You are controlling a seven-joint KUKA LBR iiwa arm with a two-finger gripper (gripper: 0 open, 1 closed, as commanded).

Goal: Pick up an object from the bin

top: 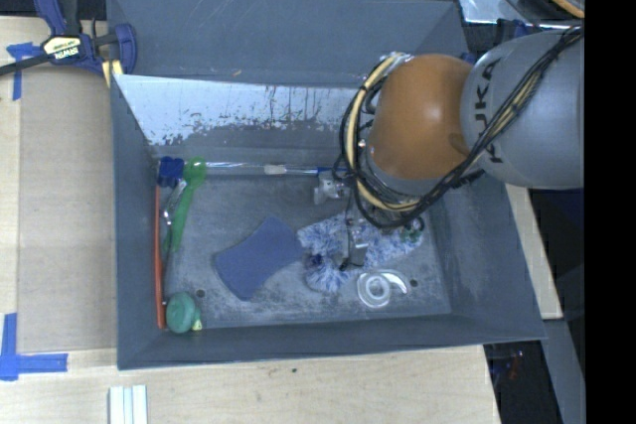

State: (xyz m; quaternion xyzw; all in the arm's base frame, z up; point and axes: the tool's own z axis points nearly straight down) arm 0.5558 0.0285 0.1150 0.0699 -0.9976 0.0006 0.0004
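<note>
My claw is down on the crumpled blue-and-white patterned cloth, right of centre on the bin floor; claw opening: can't tell. Clear plastic ring just beside it, toward the near wall. Flat blue felt pad mid-floor. Green ball in the near-left corner.

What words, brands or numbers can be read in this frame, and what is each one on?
"KUKA": dark letters on the grey arm, partly crossed by its cables.
No lettering can be made out on the things in the bin, including the blue pad and the green ball.
</note>
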